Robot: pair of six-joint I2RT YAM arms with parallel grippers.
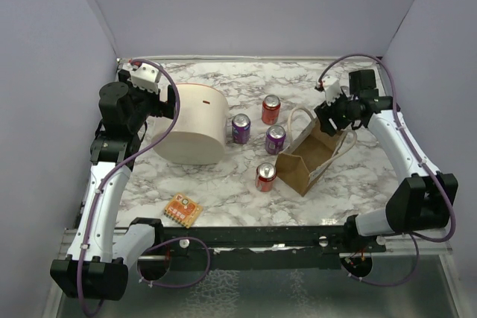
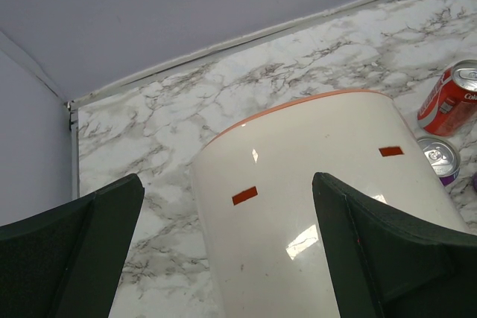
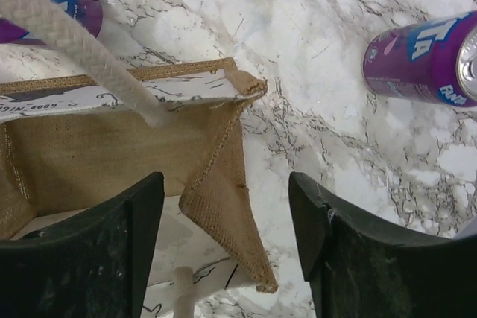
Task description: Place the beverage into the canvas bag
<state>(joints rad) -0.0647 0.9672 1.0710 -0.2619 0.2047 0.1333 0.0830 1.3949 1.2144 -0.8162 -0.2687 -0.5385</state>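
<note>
The canvas bag stands open right of the table's middle, tan with whitish rope handles. Several beverage cans stand to its left: a red can, two purple cans and a second red can. My right gripper hovers over the bag's far end. In the right wrist view its jaws are apart, with the bag's folded end wall hanging between them, touching neither finger. A purple can lies beyond. My left gripper is open above the cream tub, holding nothing.
The large cream tub lies on its side left of the cans. An orange packet lies near the front edge. Grey walls enclose the marble table on three sides.
</note>
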